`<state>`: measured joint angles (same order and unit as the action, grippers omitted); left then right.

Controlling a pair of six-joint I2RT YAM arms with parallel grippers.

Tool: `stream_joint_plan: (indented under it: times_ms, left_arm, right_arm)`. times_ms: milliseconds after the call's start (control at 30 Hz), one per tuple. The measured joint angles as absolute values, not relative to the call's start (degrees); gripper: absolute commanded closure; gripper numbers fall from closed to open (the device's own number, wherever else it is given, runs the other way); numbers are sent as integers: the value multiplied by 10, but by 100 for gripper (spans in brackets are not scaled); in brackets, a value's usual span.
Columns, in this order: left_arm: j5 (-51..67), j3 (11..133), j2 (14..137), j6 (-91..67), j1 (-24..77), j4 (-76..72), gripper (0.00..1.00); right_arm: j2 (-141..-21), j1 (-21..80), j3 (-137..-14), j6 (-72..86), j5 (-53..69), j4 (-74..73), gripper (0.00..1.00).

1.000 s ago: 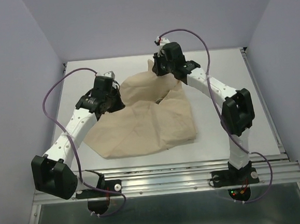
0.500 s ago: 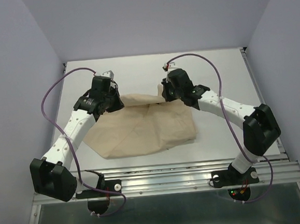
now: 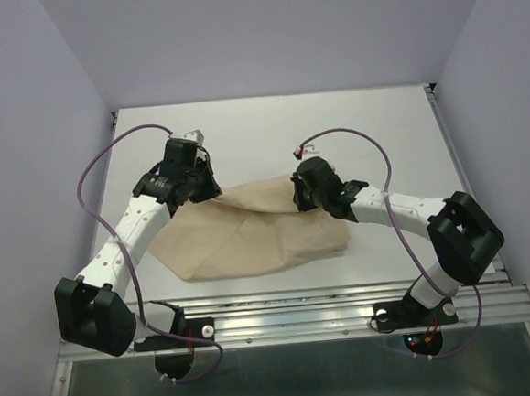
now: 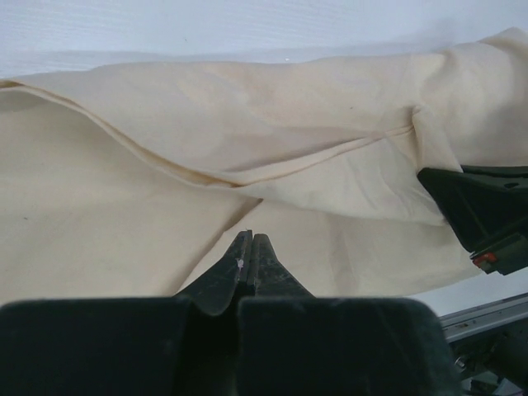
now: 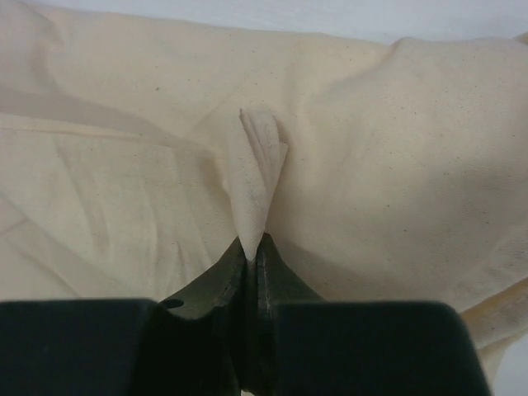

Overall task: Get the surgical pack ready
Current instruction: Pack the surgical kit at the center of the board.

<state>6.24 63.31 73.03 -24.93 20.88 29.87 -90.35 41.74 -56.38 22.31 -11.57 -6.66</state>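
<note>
Beige cloth (image 3: pixel 259 240) lies crumpled and folded over itself on the counter (image 3: pixel 369 125), toward the near edge. Right end effector (image 5: pixel 252 250) is at the far right edge of the beige cloth, tips low and pinching a peaked fold. Left end effector (image 4: pixel 250 247) is at the far left corner, fingers pressed together. No fabric is caught between them.

Beige woven cloth sheet (image 3: pixel 250 240): folded over itself, creased, lying mid-tabletop toward the near edge; far-right fold raised.
</note>
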Motion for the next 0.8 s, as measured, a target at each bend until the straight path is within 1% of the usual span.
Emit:
stream_joint_plan:
  times_ms: [67, 100, 167, 200, 233, 300, 333, 367, 400, 500, 533, 600, 633, 800]
  left_arm:
    - [62, 633, 730, -249, 209, 298, 100]
    - [62, 633, 730, -249, 209, 298, 100]
    - [62, 633, 733, -249, 209, 298, 100]
    - [62, 633, 735, -249, 209, 298, 100]
    - [62, 633, 735, -249, 209, 298, 99]
    - [62, 633, 738, -253, 209, 298, 96]
    - [63, 633, 739, -256, 209, 298, 90]
    - [66, 633, 740, -260, 209, 298, 88]
    - [71, 633, 741, -266, 209, 297, 82]
    - [81, 633, 741, -282, 213, 291, 69]
    - [83, 633, 742, -289, 217, 289, 60]
    - [86, 633, 746, -300, 228, 286, 52]
    - [87, 633, 749, -303, 235, 284, 46]
    - [95, 633, 768, -318, 247, 280, 35]
  right_arm:
    - [-897, 417, -545, 228, -112, -58, 78]
    - [-894, 417, -539, 231, -109, -55, 70]
    - [-891, 417, -531, 231, -98, -55, 59]
    - [-888, 418, -525, 233, -92, -53, 55]
    - [-886, 418, -522, 235, -89, -53, 52]
    - [-880, 418, -516, 234, -77, -51, 46]
    - [-876, 418, -515, 236, -74, -52, 42]
    - [-873, 419, -515, 236, -72, -52, 41]
    - [-866, 421, -514, 236, -68, -52, 40]
    - [-839, 425, -510, 236, -59, -56, 42]
    - [-826, 425, -507, 236, -53, -57, 43]
    - [-800, 425, -505, 234, -41, -60, 44]
    - [-784, 425, -502, 233, -26, -59, 46]
    - [-758, 425, -483, 227, 29, -56, 52]
